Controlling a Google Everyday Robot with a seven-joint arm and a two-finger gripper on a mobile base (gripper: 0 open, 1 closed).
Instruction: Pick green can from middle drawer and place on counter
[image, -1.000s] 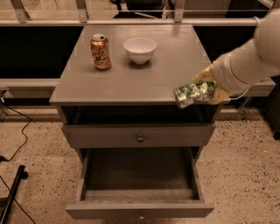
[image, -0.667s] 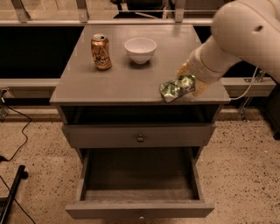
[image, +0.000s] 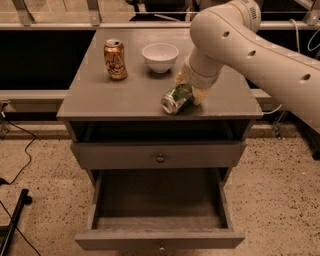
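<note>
The green can (image: 175, 100) lies tilted on its side, silver end facing front-left, over the front right part of the counter (image: 115, 97). I cannot tell whether it touches the surface. My gripper (image: 187, 93) is opening on the can, around its far end from above and the right, with the pale arm reaching in from the upper right. The middle drawer (image: 159, 239) is pulled out wide below, and the inside that shows holds nothing. Its small knob shows at the front edge.
An orange-gold can (image: 115, 59) stands upright at the back left of the counter. A white bowl (image: 160, 56) sits at the back middle, close behind the gripper. The drawer front above (image: 160, 155) is shut. Cables and a black leg lie on the floor at left.
My gripper has carried the green can leftward from near the counter's right edge to over its front right part, and a little lower.
</note>
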